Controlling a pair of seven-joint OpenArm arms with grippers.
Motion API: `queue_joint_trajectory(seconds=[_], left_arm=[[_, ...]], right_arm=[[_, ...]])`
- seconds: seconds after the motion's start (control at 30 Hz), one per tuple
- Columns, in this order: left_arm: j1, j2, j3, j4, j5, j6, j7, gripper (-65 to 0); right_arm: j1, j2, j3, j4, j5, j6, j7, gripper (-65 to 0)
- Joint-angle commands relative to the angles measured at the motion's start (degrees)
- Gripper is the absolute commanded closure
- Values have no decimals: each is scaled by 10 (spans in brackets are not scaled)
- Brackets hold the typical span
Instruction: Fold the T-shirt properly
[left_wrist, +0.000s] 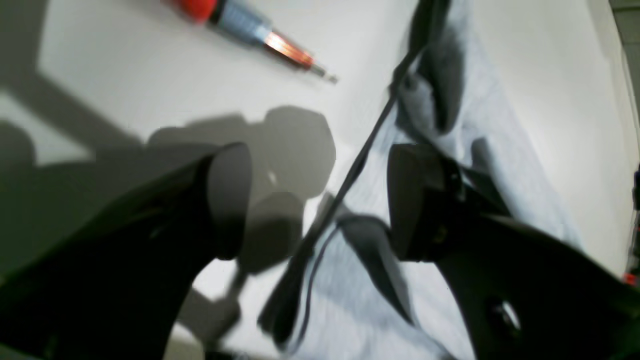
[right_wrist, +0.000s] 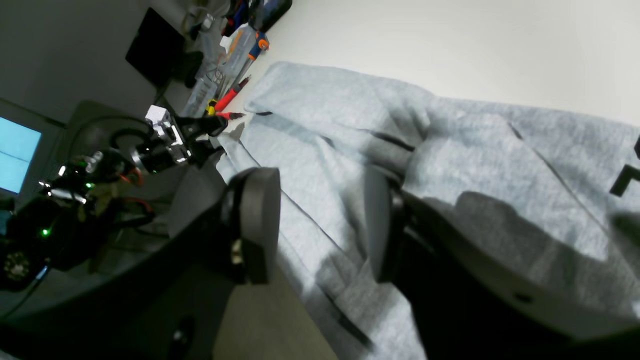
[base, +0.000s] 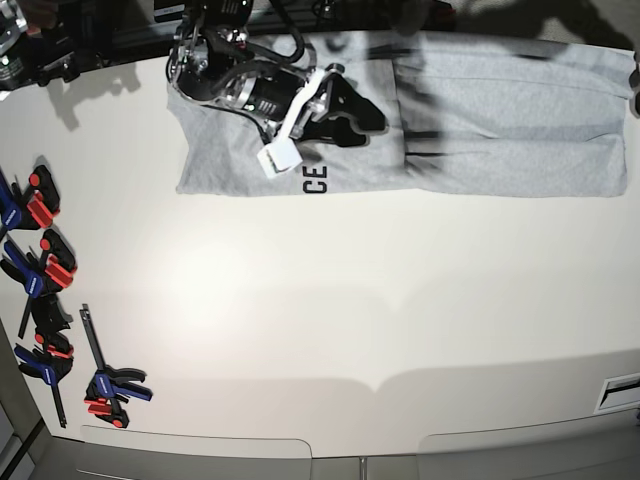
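Right pincer (right_wrist: 320, 230) agape | T-shirt (base: 500, 120) lettering partly hidden | left blurred

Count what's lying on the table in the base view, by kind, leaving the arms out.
T-shirt: 1
Clamps, blue, red and black, along the table's left edge: 5 (they overlap, so that count is my best reading)
Total: 6
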Motion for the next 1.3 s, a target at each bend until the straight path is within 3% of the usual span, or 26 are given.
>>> queue_joint_trajectory(seconds=[0.0, 0.17, 0.4, 0.6, 0.97, 1.07, 1.2, 1.27], left_arm=[[2, -7, -4, 5, 17, -2, -6, -398], [-9, 6, -3, 5, 24, -2, -5, -398], [-61, 9, 39, 5, -32, -2, 76, -397], [-63, 17, 99, 5, -51, -2, 80, -397], [-63, 51, 102, 5, -51, -2, 74, -388], [-63, 47, 102, 5, -51, -2, 61, -289], [-63, 45, 101, 5, -51, -2, 25, -15], [-63, 45, 101, 5, -52, -2, 5, 0]], right_arm=[[3, -3, -1, 10, 16, 5, 13, -259], [3, -3, -1, 10, 16, 5, 14, -259], [3, -3, -1, 10, 16, 5, 15, -259], [3, -3, -1, 10, 16, 5, 14, -259], [3, -3, -1, 10, 15, 5, 15, -259], [3, -3, -1, 10, 15, 5, 15, -259], [3, -3, -1, 10, 16, 5, 15, -259], [3, -3, -1, 10, 15, 5, 16, -259]])
